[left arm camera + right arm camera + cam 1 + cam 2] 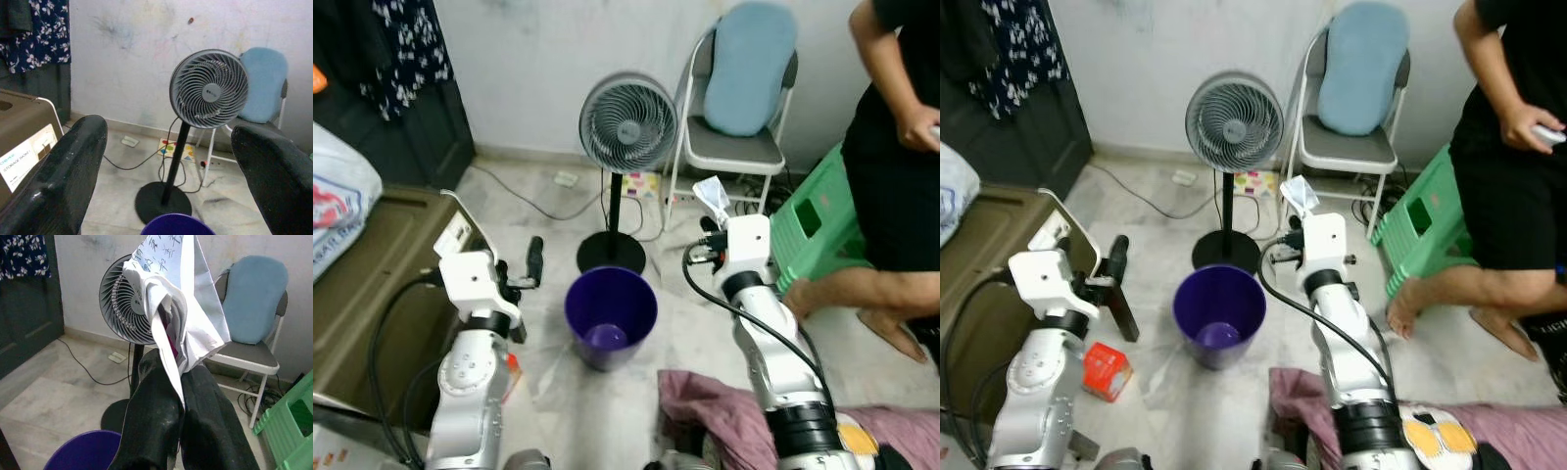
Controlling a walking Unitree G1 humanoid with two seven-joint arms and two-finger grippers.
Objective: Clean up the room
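Right end effector (178,396) is clamped on a crumpled white wrapper (176,308), which sticks up from the fingertips. It sits raised, well above floor level, and the purple bin (610,315) is below it and toward the robot's left, so not yet under the wrapper.

Risk: if you let go here, the wrapper likely flutters and lands on the floor beside the bin, since it's light and off-centre. Fan (628,124) stands just beyond the end effector; swing wide and you may clip it. A person's foot (800,299) is close on the other side.

Right arm bent, forearm raised, fingers pointing forward and roughly level. Left end effector (166,176) is spread wide, holding nothing, beside the bin, arm bent likewise.
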